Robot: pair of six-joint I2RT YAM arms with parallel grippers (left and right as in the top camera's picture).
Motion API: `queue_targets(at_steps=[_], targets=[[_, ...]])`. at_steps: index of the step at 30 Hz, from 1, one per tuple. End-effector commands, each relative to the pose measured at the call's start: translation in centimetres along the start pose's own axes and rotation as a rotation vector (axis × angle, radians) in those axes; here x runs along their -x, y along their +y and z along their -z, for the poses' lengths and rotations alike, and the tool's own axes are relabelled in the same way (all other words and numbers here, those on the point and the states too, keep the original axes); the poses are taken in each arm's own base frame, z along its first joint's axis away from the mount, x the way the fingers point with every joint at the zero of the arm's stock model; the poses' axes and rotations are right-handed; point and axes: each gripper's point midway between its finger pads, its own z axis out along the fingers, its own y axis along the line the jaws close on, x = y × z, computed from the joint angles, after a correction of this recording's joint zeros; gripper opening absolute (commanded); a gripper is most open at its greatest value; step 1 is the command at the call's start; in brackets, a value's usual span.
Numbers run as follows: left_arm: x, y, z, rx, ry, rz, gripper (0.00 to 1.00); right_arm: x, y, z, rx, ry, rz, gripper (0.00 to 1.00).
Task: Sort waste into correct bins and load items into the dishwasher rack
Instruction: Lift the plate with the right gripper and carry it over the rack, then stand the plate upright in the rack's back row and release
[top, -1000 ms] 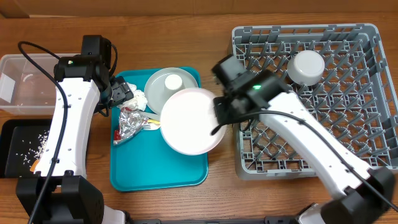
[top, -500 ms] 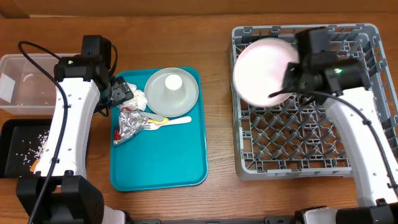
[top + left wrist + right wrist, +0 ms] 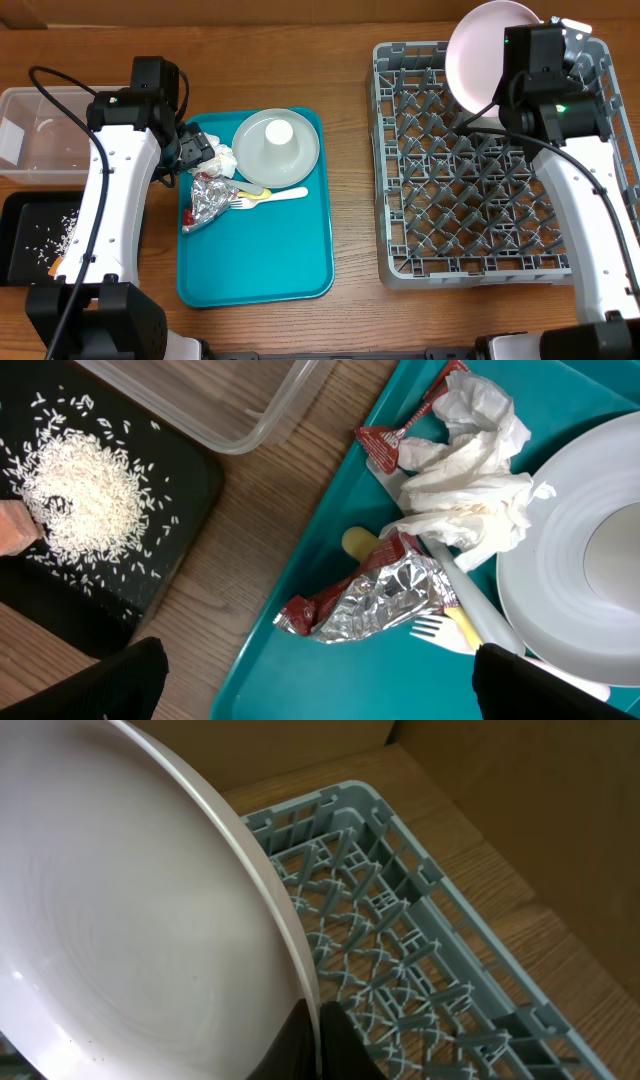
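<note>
Pinkish plate (image 3: 480, 50) swung to far rack (image 3: 480, 200) edge, right tool (image 3: 320, 1042) mostly hidden

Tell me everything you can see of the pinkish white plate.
The round pinkish white plate looks like smooth, glossy plastic or ceramic, with a shallow well and a raised rim. Its face is bare. It is tipped up steeply on edge over the far edge of the large grey plastic dishwasher rack. The right tool is shut on its rim; whether the plate touches the rack cannot be told.
</note>
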Motion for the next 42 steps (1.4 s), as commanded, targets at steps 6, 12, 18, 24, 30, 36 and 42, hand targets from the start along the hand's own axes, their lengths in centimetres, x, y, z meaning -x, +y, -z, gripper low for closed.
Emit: queue_targets(at_steps=[6, 12, 18, 24, 30, 36, 42], targets=[[0.6, -0.2, 1.0, -0.021, -0.031, 0.026, 1.00, -1.6, 1.1, -3.8, -0.107, 0.048, 0.087, 0.04], [0.6, -0.2, 1.0, -0.020, -0.030, 0.027, 1.00, -2.9, 2.7, -4.9, -0.105, 0.078, 0.127, 0.04], [0.6, -0.2, 1.0, -0.021, -0.030, 0.026, 1.00, -3.1, 3.5, -4.2, -0.109, 0.063, 0.152, 0.04], [0.6, -0.2, 1.0, -0.021, -0.030, 0.026, 1.00, -3.4, 4.4, -3.5, -0.100, 0.057, 0.184, 0.04], [0.6, -0.2, 1.0, -0.021, -0.030, 0.026, 1.00, -3.9, 7.1, -1.9, -0.043, 0.035, 0.222, 0.27], [0.6, -0.2, 1.0, -0.020, -0.030, 0.027, 1.00, -4.3, 10.7, 0.4, 0.147, 0.085, 0.229, 0.79], [0.6, -0.2, 1.0, -0.020, -0.030, 0.027, 1.00, -2.1, 12.7, 5.1, 0.445, 0.210, 0.118, 0.93]])
